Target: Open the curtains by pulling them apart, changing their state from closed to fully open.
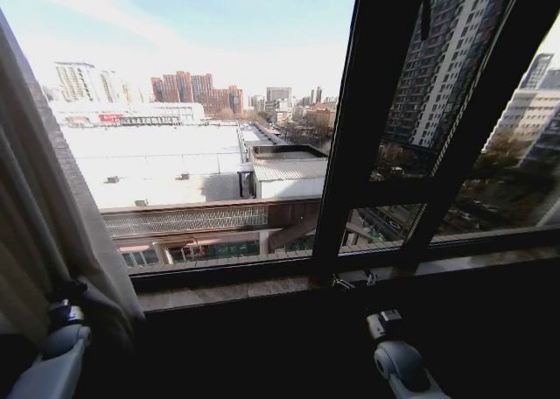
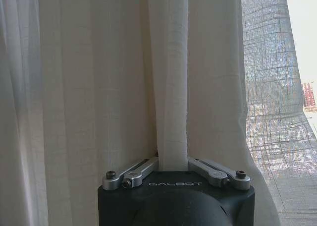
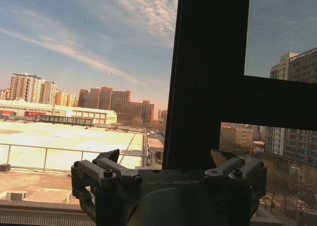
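I take the black window frame [image 1: 372, 119] as my landmark. The curtains [image 1: 39, 198] hang bunched far to its left, at the edge of the glass. My left gripper [image 2: 172, 162] is there among the pleats, its jaws pinched tight on one narrow fold of the sheer fabric. My right gripper [image 3: 168, 159] sits low in front of the frame's upright, jaws spread wide, holding nothing.
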Motion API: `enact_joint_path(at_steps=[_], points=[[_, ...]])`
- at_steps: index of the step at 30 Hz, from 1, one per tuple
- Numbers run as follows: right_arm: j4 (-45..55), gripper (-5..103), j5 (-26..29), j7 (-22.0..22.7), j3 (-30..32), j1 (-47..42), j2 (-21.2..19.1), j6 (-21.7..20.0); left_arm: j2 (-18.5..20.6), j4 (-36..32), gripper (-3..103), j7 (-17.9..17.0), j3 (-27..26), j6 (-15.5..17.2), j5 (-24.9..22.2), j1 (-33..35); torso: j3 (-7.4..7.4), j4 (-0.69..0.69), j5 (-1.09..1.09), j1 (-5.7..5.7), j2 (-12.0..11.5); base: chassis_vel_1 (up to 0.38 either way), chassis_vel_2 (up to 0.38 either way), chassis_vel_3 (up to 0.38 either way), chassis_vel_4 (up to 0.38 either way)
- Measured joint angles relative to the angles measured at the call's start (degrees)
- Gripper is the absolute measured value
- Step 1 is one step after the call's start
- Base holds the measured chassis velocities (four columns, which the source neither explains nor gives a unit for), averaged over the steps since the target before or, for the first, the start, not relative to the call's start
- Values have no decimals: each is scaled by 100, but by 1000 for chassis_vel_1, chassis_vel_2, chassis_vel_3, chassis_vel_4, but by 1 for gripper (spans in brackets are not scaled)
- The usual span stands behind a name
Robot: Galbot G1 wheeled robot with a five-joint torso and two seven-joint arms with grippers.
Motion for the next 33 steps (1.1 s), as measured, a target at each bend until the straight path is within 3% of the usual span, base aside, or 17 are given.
enact_joint_path(at_steps=[5,14,22,33], points=[[0,100,0,0,0,0,0,0,124,-51,1,-26,-67,37,-100,68,1,-1,-4,0,0,0,0,0,0],[0,100,0,0,0,0,0,0,12,-210,1,-109,-82,54,-91,156,0,-3,-2,0,0,0,0,0,0],[0,100,0,0,0,0,0,0,219,95,1,-526,-194,209,-75,109,0,1,1,0,0,0,0,0,0],[0,100,0,0,0,0,0,0,161,-39,1,-533,-215,215,-85,248,0,-3,-1,0,-1,0,0,0,0]])
